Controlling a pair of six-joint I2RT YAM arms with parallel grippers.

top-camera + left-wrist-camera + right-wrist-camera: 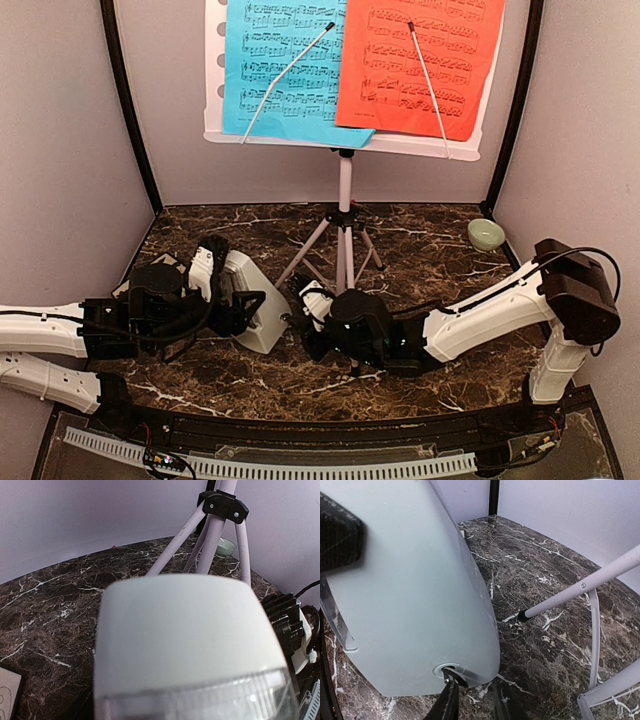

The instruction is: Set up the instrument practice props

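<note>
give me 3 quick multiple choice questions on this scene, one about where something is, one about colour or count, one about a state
1. Where is the green bowl?
A) between the two arms
B) back right corner of the table
C) near left corner

2. What hangs on the music stand?
A) two sheets, one blue and one red-orange
B) three white sheets
C) one green sheet

3. How is the metronome?
A) upright, standing alone
B) resting on the stand's shelf
C) tilted, held in the left gripper's jaws

Answers:
1 B, the top view shows the bowl at the far right, well past the tripod legs.
2 A, the blue sheet and red-orange sheet sit side by side.
3 C, it leans over with the jaws on its sides.
</note>
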